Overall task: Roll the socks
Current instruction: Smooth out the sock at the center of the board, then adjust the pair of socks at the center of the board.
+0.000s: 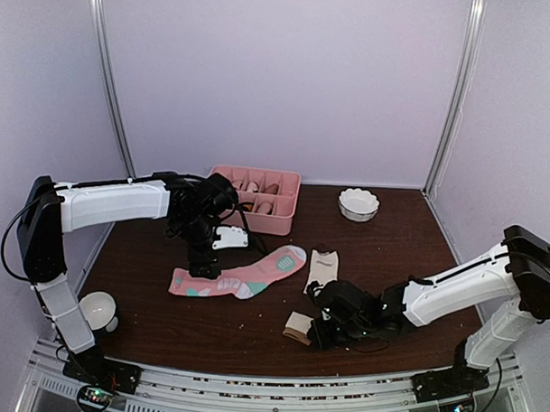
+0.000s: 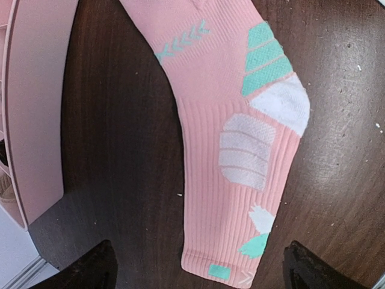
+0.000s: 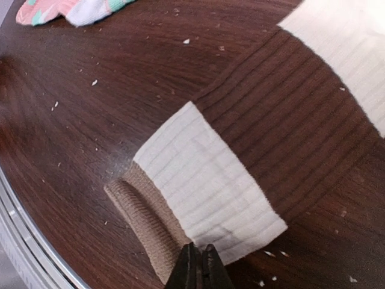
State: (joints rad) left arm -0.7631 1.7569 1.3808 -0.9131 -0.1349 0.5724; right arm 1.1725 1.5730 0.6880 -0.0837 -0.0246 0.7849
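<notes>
Seen from above, the pink sock lies flat near the middle of the bench, on the near side of a pink divided tray set at the far edge. The left gripper hangs over the sock's left end. Just right of it the cream sock runs toward the near edge, with the right gripper low over its near end. A white bowl sits toward the far right corner and a white cup by the near left corner. From the left wrist, the left gripper stands wide apart, one dark fingertip on each side of the pink sock. The sock is spread on the dark bench, its teal and white patches up, with the tray along the left. From the right wrist, the right gripper is pressed together at the edge of the cream sock, where its ribbed cream band meets a tan folded end. Whether fabric is pinched between the tips cannot be told. A corner of the pink sock shows farther across the crumb-flecked bench.
</notes>
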